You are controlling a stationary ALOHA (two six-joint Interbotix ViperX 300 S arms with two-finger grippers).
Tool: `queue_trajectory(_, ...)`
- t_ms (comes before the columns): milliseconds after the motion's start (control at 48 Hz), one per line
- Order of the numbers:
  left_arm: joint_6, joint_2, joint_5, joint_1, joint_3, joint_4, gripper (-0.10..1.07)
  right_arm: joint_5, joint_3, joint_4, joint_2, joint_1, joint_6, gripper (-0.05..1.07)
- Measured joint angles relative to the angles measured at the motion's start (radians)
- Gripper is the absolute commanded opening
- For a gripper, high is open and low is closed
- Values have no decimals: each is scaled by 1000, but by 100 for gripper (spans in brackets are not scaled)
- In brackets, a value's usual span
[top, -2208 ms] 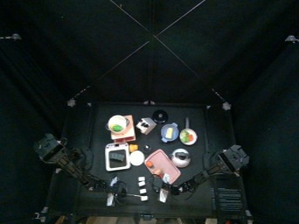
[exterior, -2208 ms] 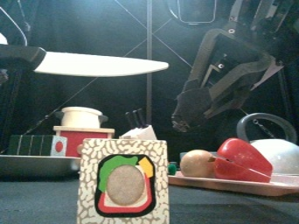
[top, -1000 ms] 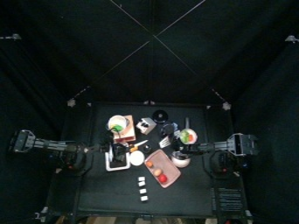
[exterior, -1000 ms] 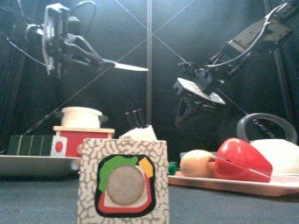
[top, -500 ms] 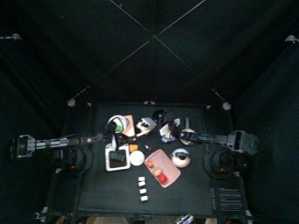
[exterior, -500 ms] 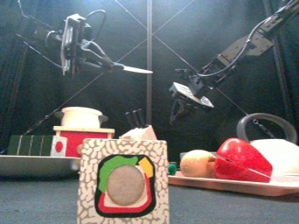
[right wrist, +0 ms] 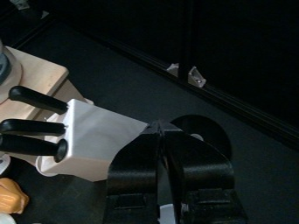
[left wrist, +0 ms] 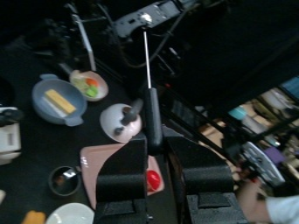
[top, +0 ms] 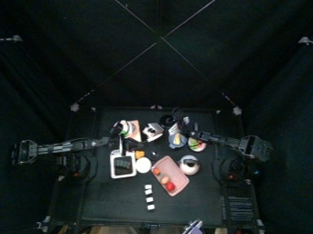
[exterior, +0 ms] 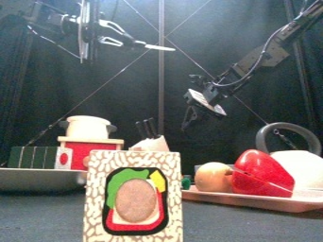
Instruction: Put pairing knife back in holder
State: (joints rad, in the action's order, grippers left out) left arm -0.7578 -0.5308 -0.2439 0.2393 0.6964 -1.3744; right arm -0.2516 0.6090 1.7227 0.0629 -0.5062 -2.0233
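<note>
The paring knife (exterior: pixel 144 43) is held high at the upper left of the front view, blade pointing right, with my left gripper (exterior: pixel 91 28) shut on its dark handle. In the left wrist view the thin blade (left wrist: pixel 147 61) runs straight out from the left gripper (left wrist: pixel 149 133) over the table. The holder (right wrist: pixel 103 136) is a pale block with black handles sticking out of it. It stands near the table's back middle (top: pixel 153 132). My right gripper (right wrist: pixel 163 129) is shut on nothing, its tips in the air to the right of the holder. In the front view it (exterior: pixel 199 106) hangs above and right of the holder (exterior: pixel 149 134).
A patterned box (exterior: pixel 132 194) with a sandwich picture stands at the front. Behind it are a pink tray (exterior: pixel 290 196) with a red pepper (exterior: pixel 259 170), a white tray (exterior: pixel 38 175) at the left, a white pot on a red box (exterior: pixel 86 128), and several small bowls (top: pixel 196 143).
My left gripper has risen and moved toward the table's back with the knife. The right gripper has risen and moved toward the holder.
</note>
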Motion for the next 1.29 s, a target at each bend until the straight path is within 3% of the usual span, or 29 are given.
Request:
queue_trajectory(208, 77, 55, -132, 55, -49, 69, 36, 9, 3, 0, 0, -2, 0, 21)
queue_trajectory(375, 256, 69, -181, 61, -77, 256, 36, 12, 14, -2, 0, -2, 0, 21)
queue_trajectory(542, 617, 66, -268, 61, -147, 620, 36, 12, 21, -6, 0, -2, 0, 21)
queue_trajectory(562, 629, 66, -272, 61, -149, 629, 36, 12, 23, -6, 0, 0, 0, 21)
queue_trajectory(583, 724, 66, -299, 61, -166, 727, 36, 12, 23, -6, 0, -2, 0, 21)
queue_trajectory(750, 1098, 58, -374, 25, -198, 1158, 37, 14, 21, -8, 0, 0, 0, 21)
queue_trajectory(812, 1207, 49, -382, 0, -198, 1302, 37, 14, 23, -8, 0, -2, 0, 21)
queue_trajectory(1000, 1430, 9, -390, -44, -166, 1594, 37, 15, 23, -6, 0, -2, 0, 21)
queue_trajectory(1125, 1519, 9, -396, -41, -114, 1697, 37, 14, 21, -2, 0, -2, -3, 21)
queue_trajectory(1292, 1532, 6, -396, -44, -75, 1726, 37, 14, 11, 0, -12, -3, -3, 21)
